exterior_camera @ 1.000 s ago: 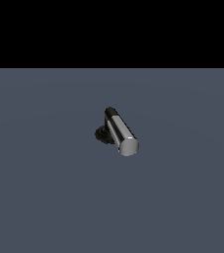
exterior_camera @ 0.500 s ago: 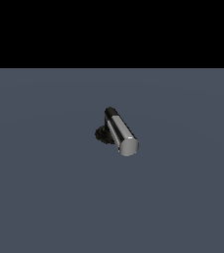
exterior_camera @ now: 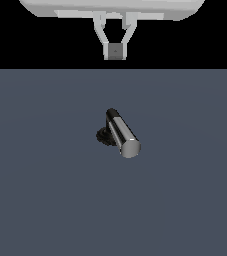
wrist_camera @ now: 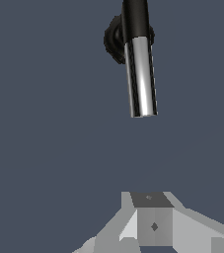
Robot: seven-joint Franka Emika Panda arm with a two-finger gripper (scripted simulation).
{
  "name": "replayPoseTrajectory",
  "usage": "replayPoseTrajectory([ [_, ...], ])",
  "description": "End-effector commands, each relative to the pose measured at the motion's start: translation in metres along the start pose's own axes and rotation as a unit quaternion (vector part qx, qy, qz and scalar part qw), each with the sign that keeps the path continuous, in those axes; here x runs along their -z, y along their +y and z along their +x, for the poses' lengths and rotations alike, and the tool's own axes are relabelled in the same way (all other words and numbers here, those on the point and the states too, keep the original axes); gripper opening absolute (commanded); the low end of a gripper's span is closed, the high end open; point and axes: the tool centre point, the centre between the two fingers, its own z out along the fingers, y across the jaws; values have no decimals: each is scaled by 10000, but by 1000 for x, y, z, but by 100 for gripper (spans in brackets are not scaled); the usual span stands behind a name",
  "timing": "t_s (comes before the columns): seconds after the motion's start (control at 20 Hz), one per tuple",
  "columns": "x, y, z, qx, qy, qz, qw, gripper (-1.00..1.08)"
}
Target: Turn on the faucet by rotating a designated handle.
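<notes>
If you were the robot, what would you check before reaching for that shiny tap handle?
1. Handle in view in both cameras: ok.
2. Nothing lying between gripper and handle: ok.
3. Fingers apart enough to straddle the handle: not ok, they look closed together.
4. Gripper touching the handle: not ok, it is well clear of it.
5. Faucet standing on the grey floor, black base visible: ok.
6. Which way the handle must turn: cannot tell.
</notes>
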Motion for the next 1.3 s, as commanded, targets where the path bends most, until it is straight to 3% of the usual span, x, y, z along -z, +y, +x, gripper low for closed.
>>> replayPoseTrajectory([
  [0.0, -20, 0, 6, 88, 4, 3, 10000, -100],
  [0.8, -138, 1, 45, 613, 11, 23, 9981, -100],
  [1.25, -184, -1, 63, 823, 14, 33, 9966, -100],
])
